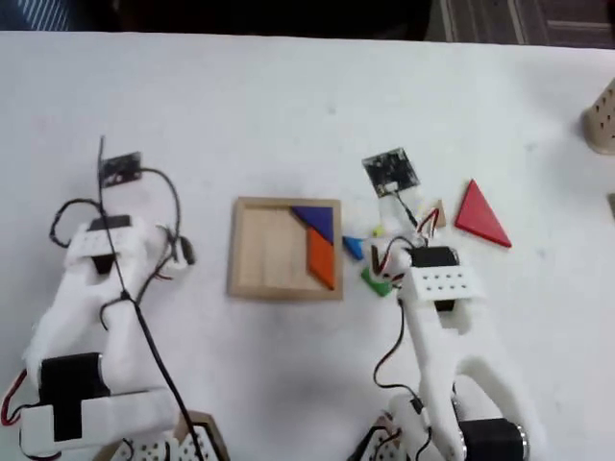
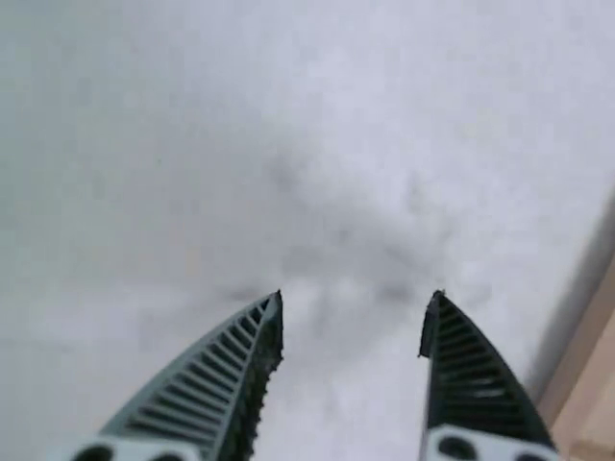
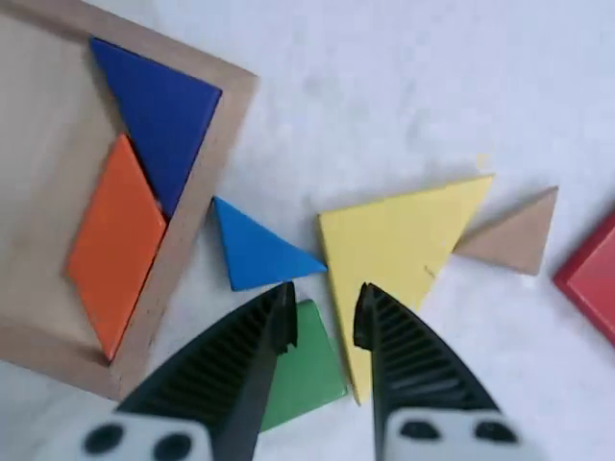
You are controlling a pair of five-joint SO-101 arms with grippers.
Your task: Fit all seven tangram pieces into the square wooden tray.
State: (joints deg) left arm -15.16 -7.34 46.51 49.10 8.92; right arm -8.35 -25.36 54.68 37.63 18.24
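Dead centre of the white table (image 1: pixel 288 106), the square wooden tray (image 1: pixel 233 252), with a broad run of tabletop between it and the far edge. Inside, just two pieces down: the dark blue triangle (image 1: pixel 318 221) wedged into the far right corner, the orange parallelogram (image 1: pixel 323 257) touching it and lying along the right wall. Bare wood floor across the left and middle. Off the tray's left wall, the left gripper (image 2: pixel 356 300) hovering over plain tabletop, claw spread wide, gripping nothing, a strip of the tray's rim close by one fingertip. Crowded on the other side: the small blue triangle (image 3: pixel 255 252) just beside the tray's right wall, its point meeting a short edge of the yellow triangle (image 3: pixel 394 245). Tucked against that same yellow edge, toward the near edge of the table, the green piece (image 3: pixel 306 370), partly hidden behind a finger. Right over the seam between green and yellow, the right gripper (image 3: pixel 324 309), claw at a narrow gap, nothing between the fingers. Beyond the yellow, away from the tray, the tan triangle (image 3: pixel 514 235), tip to yellow edge, touching or all but. Farther toward the right edge, apart from the cluster, the red triangle (image 1: pixel 480 216). Across much of that cluster from above, the white right arm (image 1: pixel 442 317), wires looping round it. Up at the right edge, well apart, a perforated beige block (image 1: pixel 602 120).
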